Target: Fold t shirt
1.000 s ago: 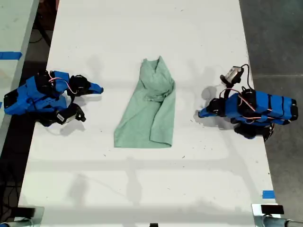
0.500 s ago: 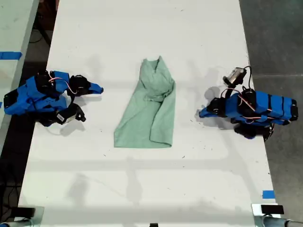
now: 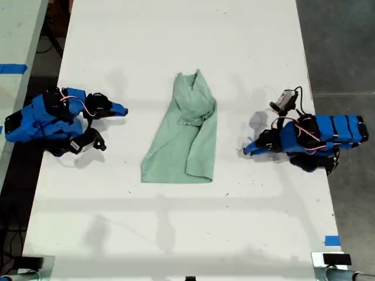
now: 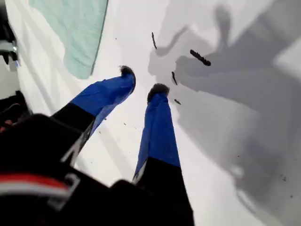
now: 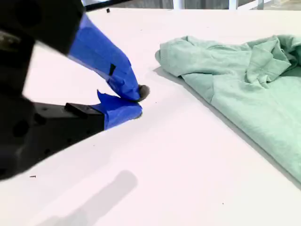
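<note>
You'll find the t shirt (image 3: 184, 140) lying in the middle of the tabletop (image 3: 176, 234), between the two arms and touched by neither. It is narrow and bunched at the end toward the exterior view's top. It widens to a fairly straight hem toward that view's bottom.

My first gripper (image 4: 142, 80) is the one at the exterior view's right (image 3: 249, 149). Its fingers are spread apart and empty, low over bare tabletop, with a corner of the mint fabric (image 4: 75, 33) a little way ahead. My second gripper (image 5: 139, 101) sits at the exterior view's left (image 3: 120, 109). Its fingers are pinched tip to tip with nothing between them, and the crumpled narrow end of the shirt (image 5: 244, 80) is near but apart from it.

As for progress, you can judge the shirt as partly done at best. It looks gathered into a long strip, with one side seemingly laid over along its length, though the wrinkles make that hard to confirm. The narrow end is lumpy, not flat.

What seems left:
- smoothing that bunched end;
- a crosswise fold bringing one end over the other.

Nothing is held, so the next fold has not begun.
</note>
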